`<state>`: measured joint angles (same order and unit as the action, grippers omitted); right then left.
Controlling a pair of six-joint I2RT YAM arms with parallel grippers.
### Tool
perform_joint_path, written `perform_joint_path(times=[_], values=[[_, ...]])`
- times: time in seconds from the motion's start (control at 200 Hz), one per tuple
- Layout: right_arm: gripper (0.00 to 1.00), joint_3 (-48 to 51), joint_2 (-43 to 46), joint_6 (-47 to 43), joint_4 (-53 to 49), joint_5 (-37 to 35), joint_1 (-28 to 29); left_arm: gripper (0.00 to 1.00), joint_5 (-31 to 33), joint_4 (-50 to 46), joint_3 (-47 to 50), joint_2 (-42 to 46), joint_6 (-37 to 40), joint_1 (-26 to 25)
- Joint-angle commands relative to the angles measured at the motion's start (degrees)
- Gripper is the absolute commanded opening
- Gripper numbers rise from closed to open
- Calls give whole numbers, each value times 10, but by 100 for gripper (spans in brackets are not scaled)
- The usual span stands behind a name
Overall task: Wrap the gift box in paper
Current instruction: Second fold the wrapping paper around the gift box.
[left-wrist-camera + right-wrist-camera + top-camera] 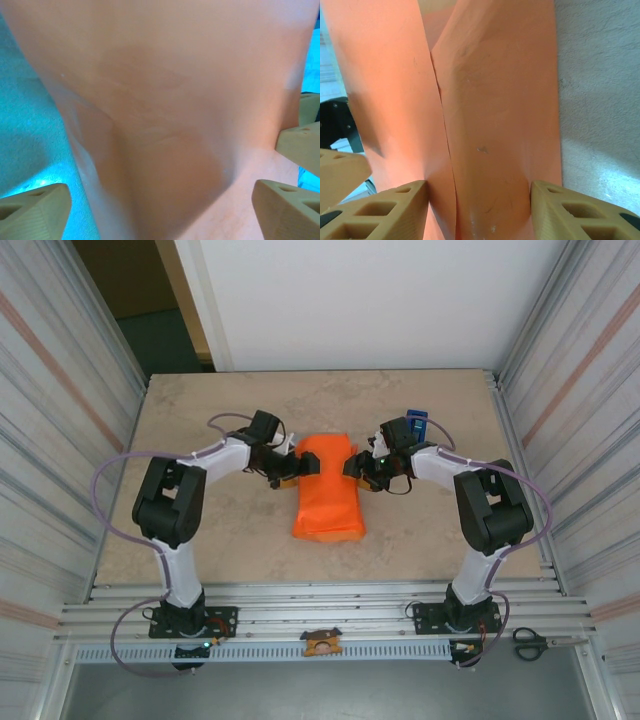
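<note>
The left gripper [283,472] stands at the left flank of the paper [328,490], its fingers [35,212] spread wide, with the sheet's bulging side between them and just ahead. The paper lies mid-way across the bench [220,535] as a folded bundle. Its long axis runs from the arm bases toward the far wall, and the gift box is presumably inside. At the bundle's right flank the right gripper [358,468] has its fingers [380,210] pinching a raised fold of paper, touching on both sides. Both arms sit by the bundle's far half, about equally near. The left, being free, seems the one to take the next fold.
</note>
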<state>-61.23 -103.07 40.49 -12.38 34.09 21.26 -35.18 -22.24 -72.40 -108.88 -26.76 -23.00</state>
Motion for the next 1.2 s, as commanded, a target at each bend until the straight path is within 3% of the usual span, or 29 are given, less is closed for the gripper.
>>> perform_joint_path(times=[0.0,0.366,0.947,1.192], values=[[54,24,-2,-6,-54,-27,12,99,24,2,3,42,12,-6],[54,24,-2,-12,-61,-30,13,99,112,-43,-27,28,21,-44],[54,24,-3,-12,-62,-31,12,99,111,-16,-23,2,11,-63],[56,13,1,-12,-59,-25,12,96,159,-33,7,-11,14,-71]])
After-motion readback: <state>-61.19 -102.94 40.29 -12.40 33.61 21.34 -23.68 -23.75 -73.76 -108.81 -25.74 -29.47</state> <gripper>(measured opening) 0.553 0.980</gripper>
